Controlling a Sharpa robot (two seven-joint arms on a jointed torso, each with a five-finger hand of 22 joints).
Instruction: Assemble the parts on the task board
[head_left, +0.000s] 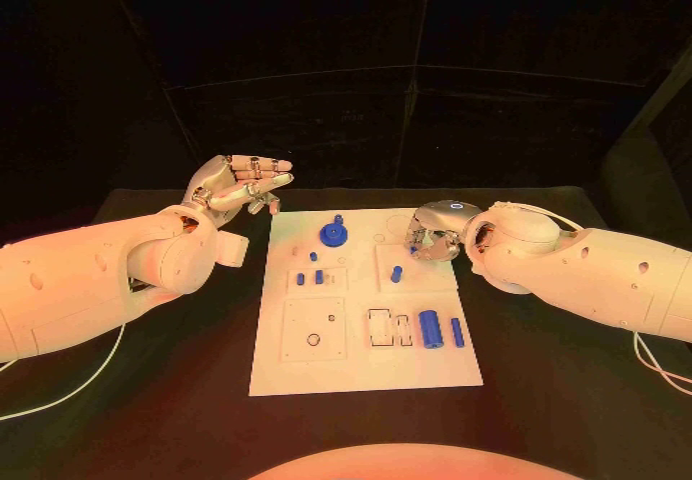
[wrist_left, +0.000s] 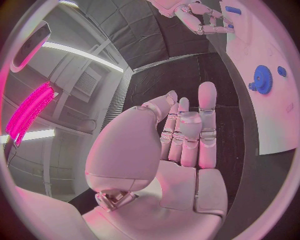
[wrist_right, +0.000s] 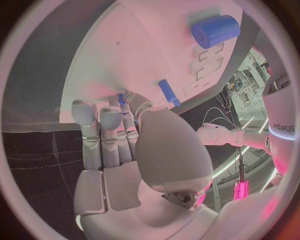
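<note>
The white task board lies in the middle of the black table. On it are a blue gear, several small blue pegs, a thick blue cylinder and a slim blue pin. My left hand is raised off the board's far left corner, fingers apart, holding nothing; the left wrist view shows its palm bare, with the gear beyond. My right hand hangs over the board's far right part, fingers curled down. Its fingertips are around a small blue peg, not yet gripping it.
The board carries raised white fixtures and a round hole near its front left. Bare black table flanks the board on both sides. In the right wrist view the cylinder and a blue pin lie beyond the fingers.
</note>
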